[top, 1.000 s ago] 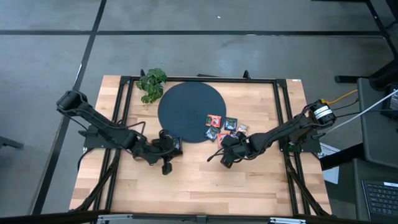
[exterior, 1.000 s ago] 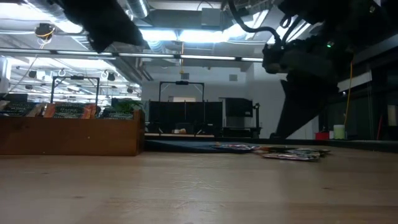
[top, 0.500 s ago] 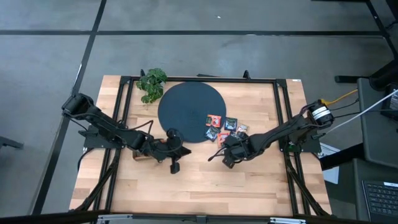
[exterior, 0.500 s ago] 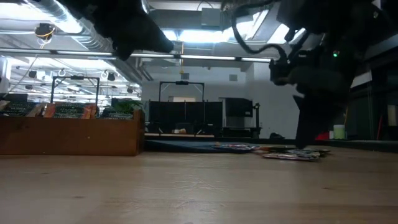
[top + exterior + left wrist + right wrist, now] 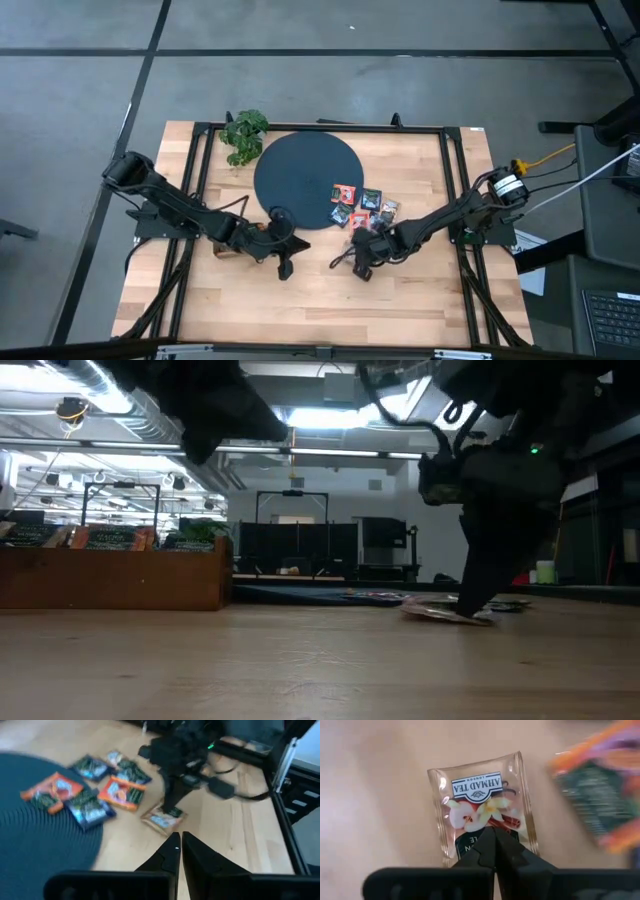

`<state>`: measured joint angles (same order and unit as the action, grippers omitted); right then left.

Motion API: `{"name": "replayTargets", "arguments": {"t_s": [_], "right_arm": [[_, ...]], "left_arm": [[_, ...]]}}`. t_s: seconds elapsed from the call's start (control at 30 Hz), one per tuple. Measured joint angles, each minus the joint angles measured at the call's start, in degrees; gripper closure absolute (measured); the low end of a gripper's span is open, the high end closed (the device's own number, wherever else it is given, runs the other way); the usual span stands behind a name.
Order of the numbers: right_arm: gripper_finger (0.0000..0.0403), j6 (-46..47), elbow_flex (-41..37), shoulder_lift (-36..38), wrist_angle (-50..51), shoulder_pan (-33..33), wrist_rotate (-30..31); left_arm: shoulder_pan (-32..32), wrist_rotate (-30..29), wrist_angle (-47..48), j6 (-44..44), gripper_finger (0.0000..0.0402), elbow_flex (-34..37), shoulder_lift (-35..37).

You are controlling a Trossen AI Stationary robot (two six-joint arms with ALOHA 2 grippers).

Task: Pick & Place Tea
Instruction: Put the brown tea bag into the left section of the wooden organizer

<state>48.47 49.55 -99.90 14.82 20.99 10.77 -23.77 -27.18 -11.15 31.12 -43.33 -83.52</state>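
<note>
Several small tea sachets (image 5: 362, 205) lie at the near right rim of the dark disc (image 5: 300, 170); they also show in the left wrist view (image 5: 90, 795). One pale sachet (image 5: 482, 802) lies alone on the wood (image 5: 162, 818), nearer than the pile. My right gripper (image 5: 493, 834) is shut, its tips down on this sachet (image 5: 445, 614). My left gripper (image 5: 177, 842) is shut and holds nothing; it hangs over the table near the disc's near edge (image 5: 285, 266). My right gripper presses its shut fingertips (image 5: 169, 804) on the pale sachet's printed face, below the label (image 5: 492, 827). The fingers slant down from the table's right. The sachet lies flat on the wood. Whether any foil is caught between the tips, I cannot tell.
A brown wooden tray (image 5: 115, 575) holding sachets stands at the left, under my left arm (image 5: 222, 248). A leafy plant (image 5: 243, 135) sits at the far left, beside the disc. Bare wood lies along the near edge (image 5: 320, 310).
My left gripper has gone toward the table's right, past the tray. My right gripper has sunk and tipped, coming down onto the pale sachet. That sachet now lies nearer than the pile and apart from it.
</note>
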Motion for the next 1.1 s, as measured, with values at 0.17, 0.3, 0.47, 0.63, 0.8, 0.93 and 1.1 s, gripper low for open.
{"name": "replayTargets", "arguments": {"t_s": [0.17, 0.3, 0.47, 0.63, 0.8, 0.93, 1.1], "right_arm": [[0.0399, -6.72, -0.05, -1.48, -6.64, 1.22, -3.47], [0.0399, -10.07, -0.03, -3.37, -11.86, 1.77, -5.55], [0.0398, -14.06, -0.1, -4.15, -17.07, 2.15, -6.3], [0.0398, -15.58, -0.1, -3.98, -23.18, 2.17, -6.3], [0.0392, -8.24, -0.1, -2.9, -23.02, 2.32, -7.97], [0.0384, -6.19, -0.11, -1.58, -21.89, 3.45, -7.96], [0.0383, -3.61, -0.08, 0.45, -20.57, 5.16, -6.91]], "left_arm": [[0.0, 4.58, -4.76, 2.05, 0.0391, -0.02, -5.07], [0.0, 6.37, -10.97, 0.56, 0.0389, -0.41, -9.76], [0.04, 7.87, -11.63, -1.97, 0.0394, -4.06, -14.63], [0.37, 10.56, -11.25, -5.81, 0.0398, -7.81, -18.25], [0.5, 10.65, -8.9, -6.87, 0.0399, -10.47, -19.85], [1.13, 8.79, -4.33, -3.84, 0.0399, -11.08, -19.84], [2.36, 9.15, -3.0, -1.17, 0.0399, -11.23, -20.72]]}}
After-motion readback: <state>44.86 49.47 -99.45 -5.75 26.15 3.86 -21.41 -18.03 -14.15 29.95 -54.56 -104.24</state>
